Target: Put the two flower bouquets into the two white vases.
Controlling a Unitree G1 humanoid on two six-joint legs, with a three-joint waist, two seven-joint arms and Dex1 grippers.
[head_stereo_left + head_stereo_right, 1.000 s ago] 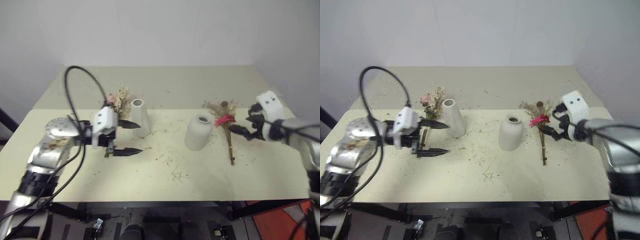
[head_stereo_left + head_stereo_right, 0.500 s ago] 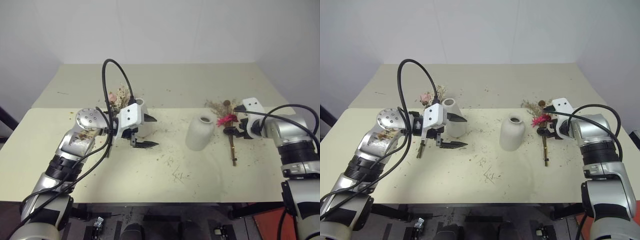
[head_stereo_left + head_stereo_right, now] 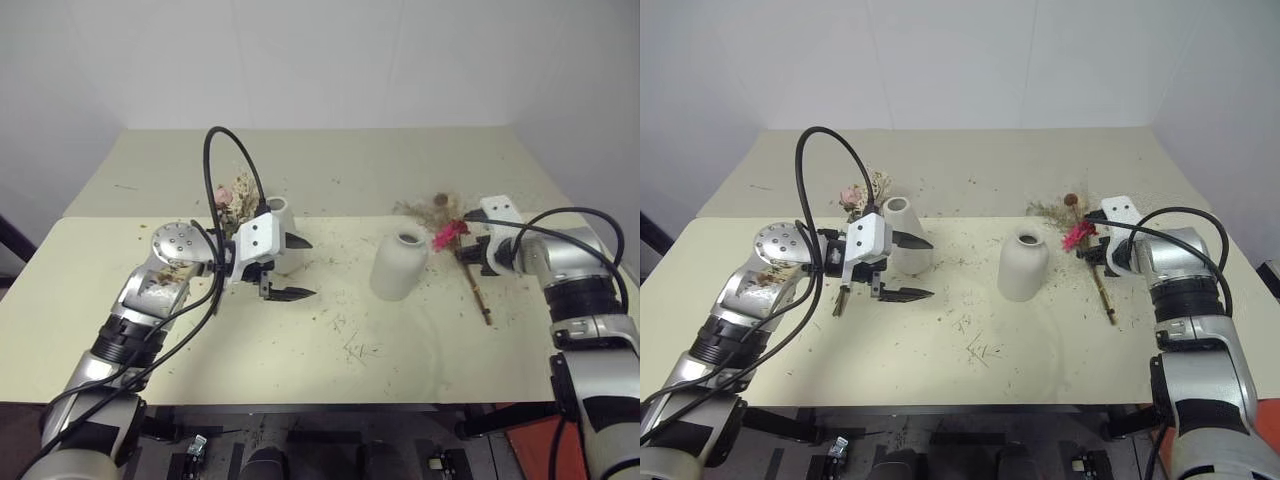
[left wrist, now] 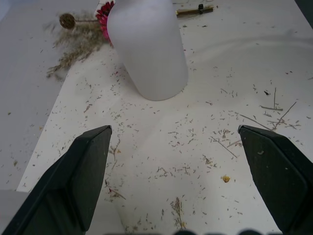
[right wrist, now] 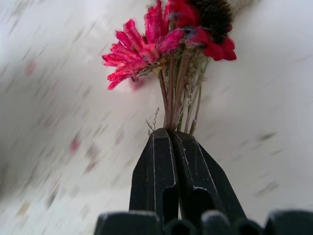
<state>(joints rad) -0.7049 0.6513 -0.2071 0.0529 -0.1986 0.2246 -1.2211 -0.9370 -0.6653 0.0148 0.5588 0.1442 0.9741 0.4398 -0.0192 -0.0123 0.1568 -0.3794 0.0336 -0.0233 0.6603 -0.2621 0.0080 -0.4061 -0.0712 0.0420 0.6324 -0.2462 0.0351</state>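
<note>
right gripper [image 5: 172,139] i had clamped on the red daisy bouquet's [image 5: 168,34] stems; left gripper [image 3: 290,268] hung wide open beside the tall vase [image 3: 281,232].

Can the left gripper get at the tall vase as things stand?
Probably yes: the left gripper is open and right beside the tall vase, with nothing between them; the pink rose bouquet lies behind.
</note>
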